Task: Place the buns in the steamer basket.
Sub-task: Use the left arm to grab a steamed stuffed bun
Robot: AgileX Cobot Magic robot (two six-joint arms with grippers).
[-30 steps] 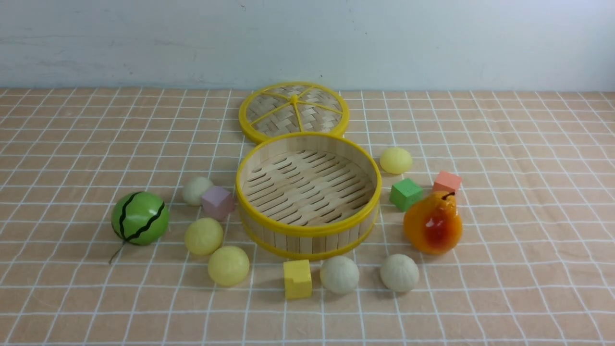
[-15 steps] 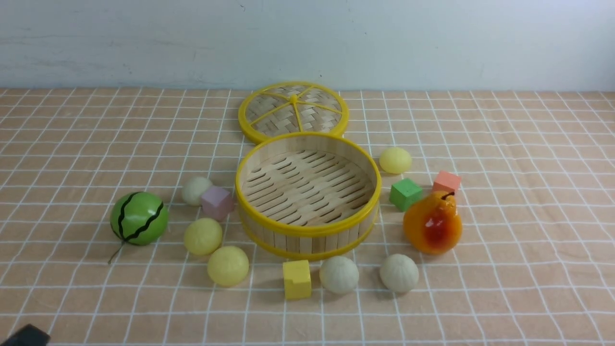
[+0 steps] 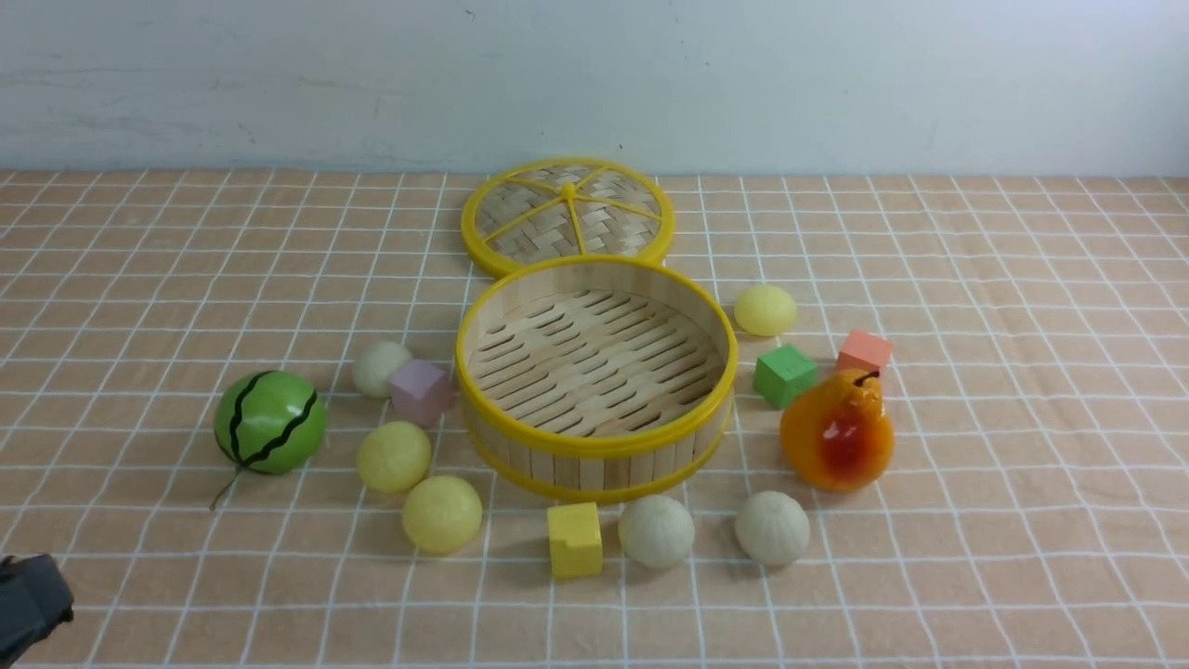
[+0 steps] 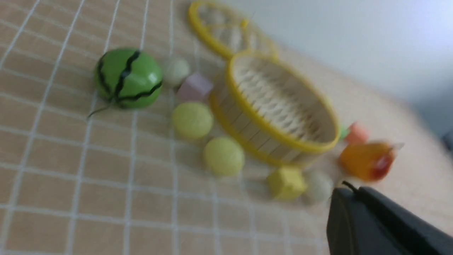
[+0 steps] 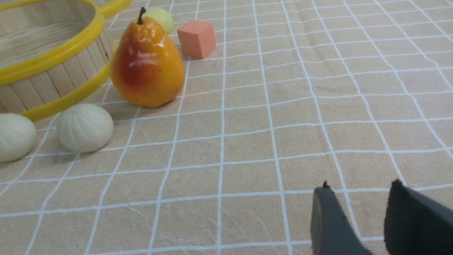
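The steamer basket [image 3: 594, 448] stands in the middle of the cloth with nothing in it. Three pale yellow buns [image 3: 394, 456] [image 3: 442, 514] [image 3: 765, 309] and three off-white buns [image 3: 381, 368] [image 3: 656, 531] [image 3: 772, 527] lie around it on the cloth. My left gripper [image 4: 348, 193] is shut and holds nothing; it hovers near the table's front left, far from every bun, and shows as a dark tip [image 3: 35, 602] in the front view. My right gripper [image 5: 361, 185] is open over bare cloth, well to the right of two off-white buns [image 5: 85, 127] [image 5: 14, 136].
The woven lid [image 3: 568, 214] lies behind the basket. A green watermelon ball [image 3: 269, 422] and a pink cube [image 3: 420, 391] are on the left. A green cube [image 3: 785, 374], a salmon cube [image 3: 864, 352] and an orange pear [image 3: 838, 432] are on the right. A yellow cube [image 3: 574, 539] sits in front.
The dark tip of my left gripper has come into the front view at the lower left corner and risen a little. Nothing on the cloth has moved.
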